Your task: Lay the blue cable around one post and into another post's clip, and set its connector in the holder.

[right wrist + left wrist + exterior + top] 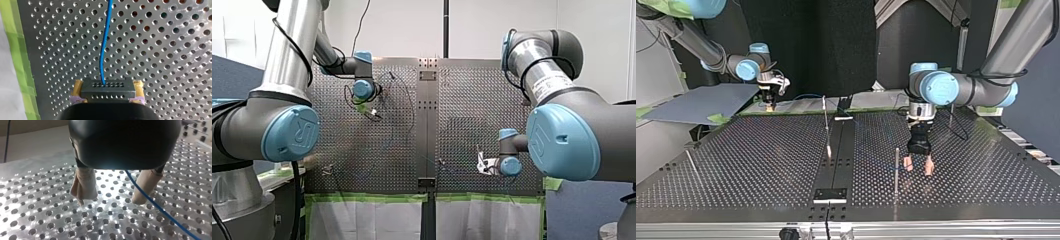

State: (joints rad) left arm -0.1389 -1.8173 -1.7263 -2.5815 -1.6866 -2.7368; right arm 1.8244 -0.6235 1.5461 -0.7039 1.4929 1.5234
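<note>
My right gripper is clamped on a dark grey rectangular connector block. Its yellow pads press against the block's two short ends. The block has rows of small holes in its face. A thin blue cable comes out of the block's face and runs straight ahead of the gripper, low over the perforated metal table. A green tape strip lines the table's edge, off to one side of the gripper.

My left gripper points down at the table with its two fingers spread wide apart and holding nothing. The beige-padded fingers have their tips at or just above the holed surface. The blue cable comes out from under the gripper's black body and slants past one finger. Whether it touches that finger cannot be told.

In the top view, the left gripper sits near the table's middle. A thin upright metal post stands just beside it, on the view's left.
</note>
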